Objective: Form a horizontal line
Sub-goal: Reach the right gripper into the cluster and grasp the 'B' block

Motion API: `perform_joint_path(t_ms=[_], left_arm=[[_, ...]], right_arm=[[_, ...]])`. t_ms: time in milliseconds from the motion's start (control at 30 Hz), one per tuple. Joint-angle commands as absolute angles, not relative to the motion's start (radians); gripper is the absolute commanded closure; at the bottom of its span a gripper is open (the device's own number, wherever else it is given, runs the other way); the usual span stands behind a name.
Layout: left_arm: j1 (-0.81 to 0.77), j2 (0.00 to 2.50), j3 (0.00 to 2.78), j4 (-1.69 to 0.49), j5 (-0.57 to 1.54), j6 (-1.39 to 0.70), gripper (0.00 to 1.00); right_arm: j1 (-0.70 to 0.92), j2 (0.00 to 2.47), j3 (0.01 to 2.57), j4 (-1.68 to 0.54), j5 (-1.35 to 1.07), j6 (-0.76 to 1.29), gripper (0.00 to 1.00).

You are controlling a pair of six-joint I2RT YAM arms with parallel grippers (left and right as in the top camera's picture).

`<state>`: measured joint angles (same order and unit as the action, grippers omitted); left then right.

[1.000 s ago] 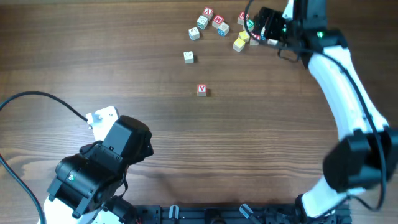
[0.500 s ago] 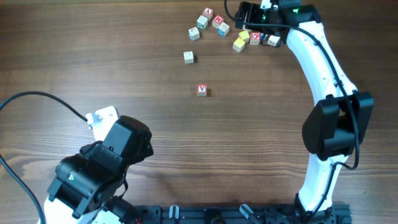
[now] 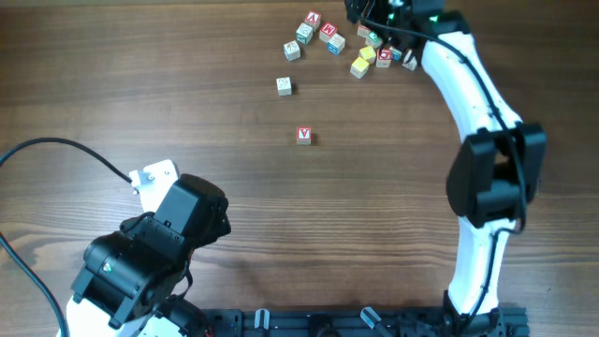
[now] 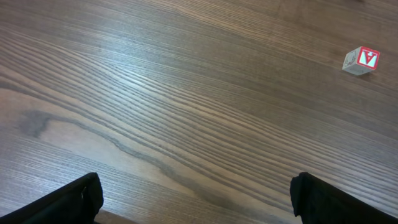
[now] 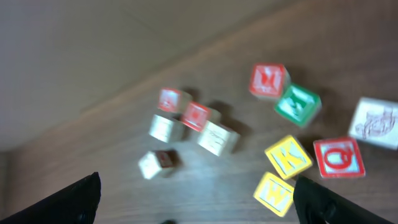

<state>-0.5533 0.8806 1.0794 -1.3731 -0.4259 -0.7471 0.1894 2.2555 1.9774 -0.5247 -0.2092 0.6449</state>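
A cube with a red V face (image 3: 303, 136) lies alone mid-table and shows again as the red V cube (image 4: 362, 60) far ahead of my left gripper (image 4: 196, 202), which is open over bare wood. A pale whitish cube (image 3: 284, 86) lies up and left of it. The green-faced cube (image 3: 374, 39) sits in the cluster at the back, beside a red cube (image 5: 268, 81). It is seen closer as the green-faced cube (image 5: 298, 104). My right gripper (image 5: 199, 211) hovers open above that cluster, holding nothing. In the overhead view the right gripper (image 3: 367, 17) is at the table's far edge.
Two yellow cubes (image 5: 288, 155) lie near the right finger, with a red Q cube (image 5: 338, 157) and a white picture cube (image 5: 376, 122) beside them. Several small red and pale cubes (image 3: 313, 30) lie left of the cluster. A black cable (image 3: 65, 150) trails at the left.
The right arm has swung left and toward the far edge, carrying its open gripper over the cube cluster. The left arm and the cubes have not moved.
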Motion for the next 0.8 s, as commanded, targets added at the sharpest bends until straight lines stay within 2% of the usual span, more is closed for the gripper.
perform_joint_path(t_ms=[0,133,233,500,767], left_arm=[[-0.552,0.879,1.077,-1.374,-0.443,-0.768,0.00],[-0.552,0.879,1.077,-1.374,-0.443,-0.768,0.00],[-0.552,0.879,1.077,-1.374,-0.443,-0.768,0.00],[-0.552,0.879,1.077,-1.374,-0.443,-0.768,0.00],[-0.552,0.879,1.077,-1.374,-0.443,-0.768,0.00]], right_arm=[[0.192,2.344,1.991,-0.552,-0.207,0.708,0.01],[0.192,2.370,1.991,-0.577,-0.196,0.782,0.01],[0.197,2.415,1.991,-0.569,-0.177,0.925,0.09],[0.199,2.464,1.990,-0.459,-0.037,1.055,0.10],[0.210,2.514,1.990,-0.452,-0.049,1.082,0.28]])
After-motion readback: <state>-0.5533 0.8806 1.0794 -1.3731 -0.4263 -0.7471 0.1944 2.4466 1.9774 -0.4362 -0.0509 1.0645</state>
